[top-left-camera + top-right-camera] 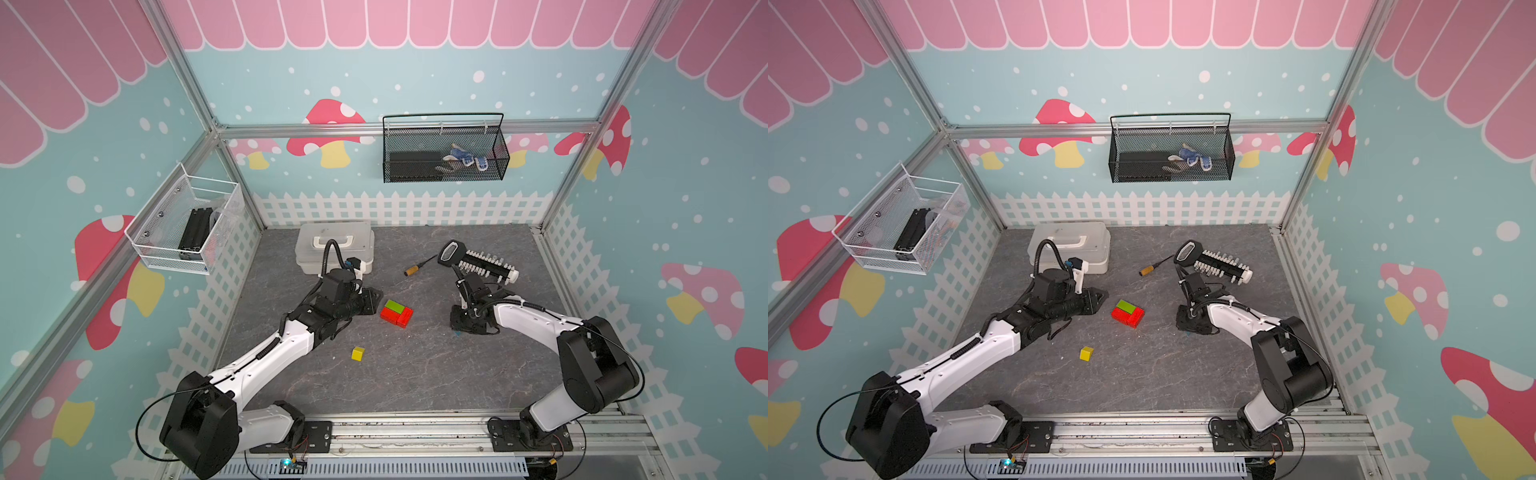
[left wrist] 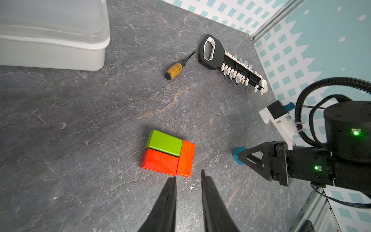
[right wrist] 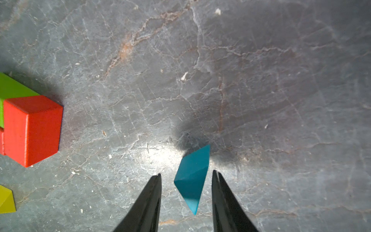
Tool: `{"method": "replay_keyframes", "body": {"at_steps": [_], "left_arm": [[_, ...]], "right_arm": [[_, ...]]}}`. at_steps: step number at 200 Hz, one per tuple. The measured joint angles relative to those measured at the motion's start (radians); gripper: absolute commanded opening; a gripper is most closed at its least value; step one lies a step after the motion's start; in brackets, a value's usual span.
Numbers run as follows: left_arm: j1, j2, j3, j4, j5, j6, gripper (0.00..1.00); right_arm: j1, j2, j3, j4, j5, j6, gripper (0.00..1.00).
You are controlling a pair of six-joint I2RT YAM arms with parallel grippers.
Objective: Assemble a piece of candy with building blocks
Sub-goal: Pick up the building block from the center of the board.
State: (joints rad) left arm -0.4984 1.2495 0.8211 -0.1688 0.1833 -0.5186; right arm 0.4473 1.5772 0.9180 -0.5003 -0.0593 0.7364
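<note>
Grey tabletop (image 3: 261, 80); blue block (image 3: 192, 176), perhaps loose

Teal mushroom walls (image 1: 291, 62) all round, pink scallops (image 1: 374, 25) up top, white picket fence (image 1: 395, 208) printed low; grey marbled bench (image 1: 415, 374) below, black mesh basket (image 1: 415, 141) on the back wall.

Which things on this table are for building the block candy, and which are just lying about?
For the job: green block, red block, second red block, yellow block, blue triangle.
Lying about: white lidded box, screwdriver, bit rack.
</note>
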Motion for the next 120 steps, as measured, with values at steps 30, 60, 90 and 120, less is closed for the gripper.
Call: {"method": "replay_keyframes", "body": {"at_steps": [30,60,90,120], "left_arm": [[0.000,0.000,0.000,-0.006,0.000,0.002,0.26],[0.000,0.000,0.000,-0.013,0.000,0.002,0.26],[0.000,0.000,0.000,-0.014,0.000,0.002,0.26],[0.000,0.000,0.000,-0.014,0.000,0.002,0.25]], "right_arm": [[0.000,0.000,0.000,0.000,0.014,0.001,0.36],[0.000,0.001,0.000,0.000,0.026,0.001,0.34],[0.004,0.010,0.006,0.000,0.030,0.001,0.33],[0.012,0.017,0.010,0.000,0.034,0.002,0.30]]}}
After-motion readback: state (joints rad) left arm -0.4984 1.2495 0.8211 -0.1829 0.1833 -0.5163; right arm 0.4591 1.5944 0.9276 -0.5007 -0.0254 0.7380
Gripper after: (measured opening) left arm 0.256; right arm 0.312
